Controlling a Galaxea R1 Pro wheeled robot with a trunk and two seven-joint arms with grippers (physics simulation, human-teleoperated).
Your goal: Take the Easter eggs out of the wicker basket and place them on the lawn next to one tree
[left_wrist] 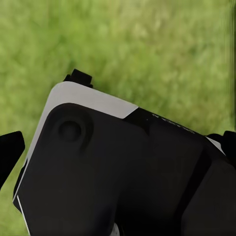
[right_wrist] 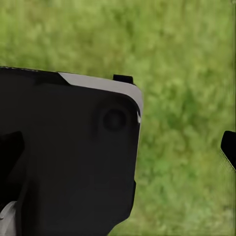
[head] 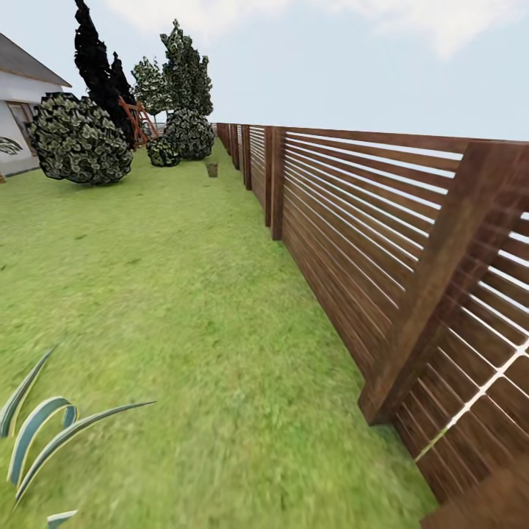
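The lawn stretches ahead of me as mottled green grass. Far down it, near the fence, stands a small brown thing that may be the wicker basket; it is too small to be sure. The Easter eggs are out of view. In the left wrist view my left gripper is open, its black fingertips wide apart at the picture's edges, with nothing between them. My right gripper is open and empty too, one fingertip showing over grass. Both hang over the grass.
A brown slatted fence runs along the right, close by. Round leafy bushes and tall dark trees stand at the far end. A white house is at the far left. Striped plant leaves reach in at the lower left.
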